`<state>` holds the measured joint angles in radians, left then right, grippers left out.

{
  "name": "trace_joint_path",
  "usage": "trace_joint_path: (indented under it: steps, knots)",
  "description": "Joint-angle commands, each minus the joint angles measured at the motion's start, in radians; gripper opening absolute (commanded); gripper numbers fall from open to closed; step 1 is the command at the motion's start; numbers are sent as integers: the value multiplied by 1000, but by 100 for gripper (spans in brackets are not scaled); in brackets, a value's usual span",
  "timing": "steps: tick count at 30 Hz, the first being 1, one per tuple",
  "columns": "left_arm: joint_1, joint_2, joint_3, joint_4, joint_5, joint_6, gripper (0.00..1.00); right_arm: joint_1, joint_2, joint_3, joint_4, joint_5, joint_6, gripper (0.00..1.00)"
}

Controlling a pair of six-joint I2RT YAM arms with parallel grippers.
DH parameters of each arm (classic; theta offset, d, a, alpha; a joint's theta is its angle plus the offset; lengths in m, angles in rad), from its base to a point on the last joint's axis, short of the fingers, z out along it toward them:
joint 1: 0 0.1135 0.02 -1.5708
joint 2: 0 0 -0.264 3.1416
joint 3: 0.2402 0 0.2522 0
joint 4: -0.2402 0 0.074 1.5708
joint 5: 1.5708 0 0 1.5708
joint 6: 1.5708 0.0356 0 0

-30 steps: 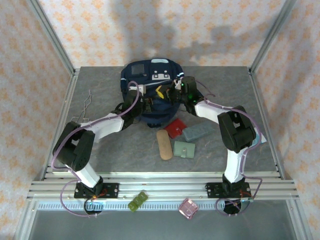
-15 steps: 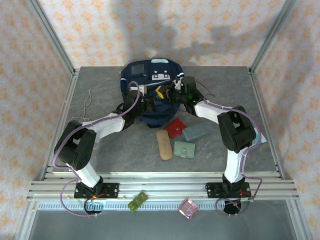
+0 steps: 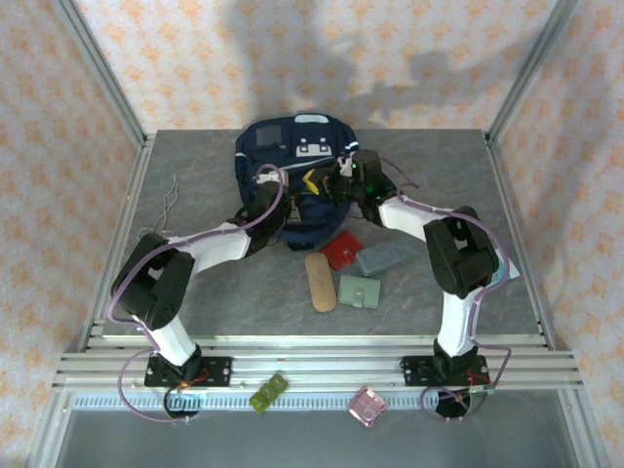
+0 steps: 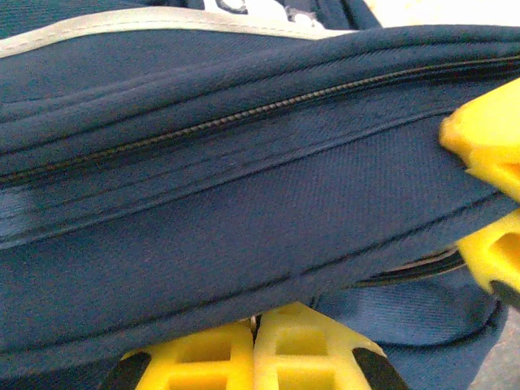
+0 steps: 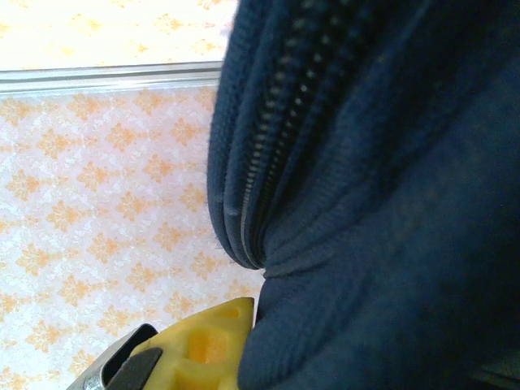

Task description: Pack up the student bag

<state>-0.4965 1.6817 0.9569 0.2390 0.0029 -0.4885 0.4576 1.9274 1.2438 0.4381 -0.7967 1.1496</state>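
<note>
the student bag (image 3: pixel 292 156), rounded navy woven cloth with a pale stripe, grey and white patches and a dark zip, sits mid far edge of the mottled grey counter (image 3: pixel 234 292). the right hand (image 3: pixel 330 181) is clamped on its fabric. the left hand (image 4: pixel 253 353) is closed, its tips hidden under a fold.

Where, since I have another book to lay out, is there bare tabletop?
Bare: the far right corner between student bag and frame post; the near strip along the rail. Crowded: just before the bag, where red wallet, grey pouch, tan case and green wallet cluster.
</note>
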Motion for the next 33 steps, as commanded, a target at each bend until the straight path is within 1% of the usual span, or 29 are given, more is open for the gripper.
trace_joint_path:
  steps: [1,5,7,11,13,17,20,22,25,28,31,33]
  knots:
    - [39,-93,-52,-114,-97,24,0,-18,-44,1,27,-9,-43,0]
    - [105,-164,-127,-148,-91,3,0,-50,-60,-37,38,10,-49,0]
    - [128,-177,-141,-164,-107,5,0,-61,-69,-51,38,22,-54,0]
    - [148,-153,-106,-228,-212,22,0,-68,-86,-67,44,26,-57,0]
    - [163,-133,-81,-247,-241,34,0,-69,-97,-76,42,28,-64,0]
    - [164,-112,-46,-271,-298,51,0,-76,-110,-95,52,36,-64,0]
    - [165,-116,-43,-267,-362,55,0,-77,-113,-103,59,34,-63,0]
    - [167,-110,-29,-280,-378,76,0,-84,-125,-113,60,35,-68,0]
    - [165,-113,-16,-303,-342,81,0,-104,-142,-126,55,41,-76,0]
    - [143,-151,-47,-282,-247,77,0,-131,-144,-119,36,49,-91,0]
    - [79,-183,-65,-279,-212,73,0,-169,-122,-80,-6,61,-118,0]
    - [55,-192,-74,-272,-177,68,0,-195,-106,-56,-34,78,-133,0]
